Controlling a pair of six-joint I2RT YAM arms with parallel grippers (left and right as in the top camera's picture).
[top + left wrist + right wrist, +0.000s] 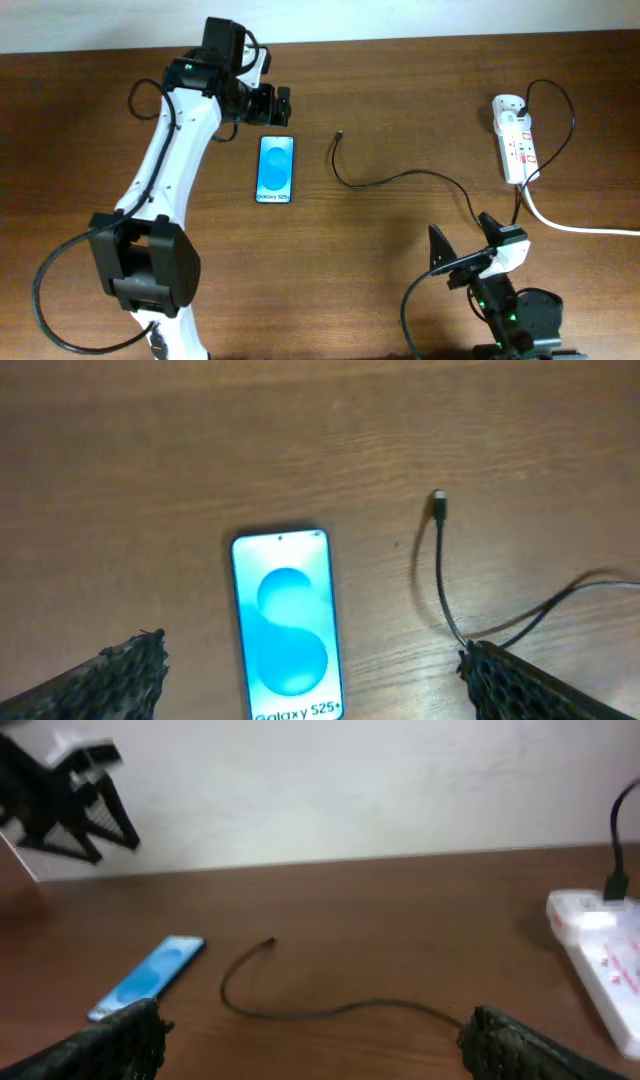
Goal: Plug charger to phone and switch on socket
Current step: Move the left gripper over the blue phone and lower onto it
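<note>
**Charger [392,180] left unplugged beside the phone [276,168]; both pincers spread**

Nearest the front edge of the table [400,80], the right gripper [465,242] is seen with its fingers set wide apart and nothing held between them. Beyond it the charger is laid loose on the wood; it is shown as a thin black cable, curved in a shallow loop, with its small plug tip [439,503] just right of the phone's far end and clear of it. The phone is laid flat, screen up; a slim black frame is seen around a bright blue display, with "Galaxy S25" read at its near end. Just past its far end the left gripper [270,105] is held, its fingers [120,670] likewise parted and empty. Far right, well apart from the phone, the socket [513,137] is placed; it is a white elongated strip with small red marks, a black plug seated at its far end, and a thick white cord [580,225] led off to the right.
</note>
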